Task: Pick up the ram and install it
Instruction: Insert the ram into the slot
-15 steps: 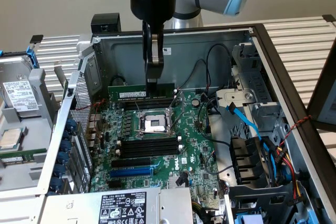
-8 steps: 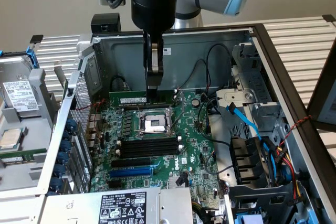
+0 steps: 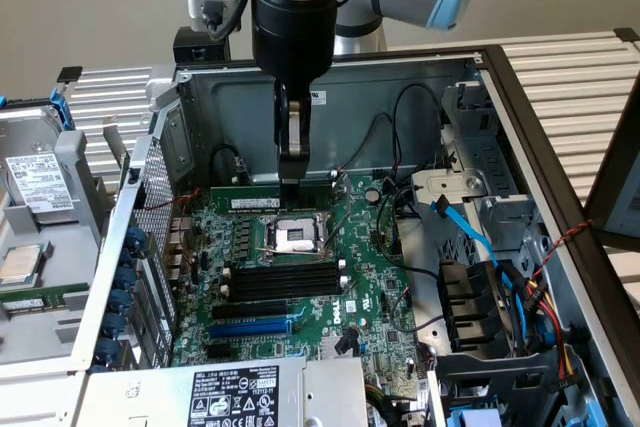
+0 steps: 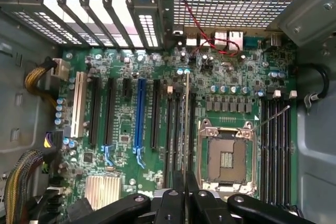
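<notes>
My gripper (image 3: 290,179) hangs inside the open computer case, shut on the ram (image 3: 262,202), a long thin green stick with a white label. In the exterior view the stick lies level, in line with the far edge of the CPU socket (image 3: 297,237). The wrist view has the ram (image 4: 187,119) edge-on as a thin line running out from the gripper (image 4: 186,195), parallel to the black memory slots (image 4: 172,145) beside the CPU socket (image 4: 226,158). Those black memory slots (image 3: 280,282) lie bare on the motherboard. How high the stick is above them I cannot tell.
A blue slot (image 3: 250,327) lies nearer the front. Blue and black cables (image 3: 490,277) and a drive bay crowd the exterior view's right. A grille and the case wall (image 3: 150,197) stand at its left, a labelled metal box (image 3: 240,392) at the front. Further black slots (image 4: 275,150) flank the socket.
</notes>
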### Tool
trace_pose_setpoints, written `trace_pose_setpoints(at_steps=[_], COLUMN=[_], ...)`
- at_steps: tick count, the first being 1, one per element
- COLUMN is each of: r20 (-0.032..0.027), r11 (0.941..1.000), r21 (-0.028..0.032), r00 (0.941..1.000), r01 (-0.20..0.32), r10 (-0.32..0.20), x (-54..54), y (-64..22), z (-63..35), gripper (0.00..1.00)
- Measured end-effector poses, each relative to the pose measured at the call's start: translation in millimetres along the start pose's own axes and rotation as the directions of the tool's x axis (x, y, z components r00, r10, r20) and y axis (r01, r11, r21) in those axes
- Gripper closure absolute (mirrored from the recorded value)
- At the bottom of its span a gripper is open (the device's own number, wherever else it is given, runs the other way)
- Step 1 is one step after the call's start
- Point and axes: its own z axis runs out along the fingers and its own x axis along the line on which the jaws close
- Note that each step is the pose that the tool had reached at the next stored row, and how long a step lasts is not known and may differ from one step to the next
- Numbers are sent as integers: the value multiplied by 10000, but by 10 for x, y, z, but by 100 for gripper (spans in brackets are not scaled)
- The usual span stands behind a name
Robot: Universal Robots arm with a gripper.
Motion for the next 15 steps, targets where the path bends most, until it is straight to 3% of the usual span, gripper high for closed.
trace_pose_setpoints(at_steps=[8,15], r20=[24,27], r11=[9997,9996], r21=[-8,29], r00=[9997,9996], r01=[-248,-269], r10=[248,269], x=[2,174], y=[-15,-31], z=[144,277], gripper=[87,87])
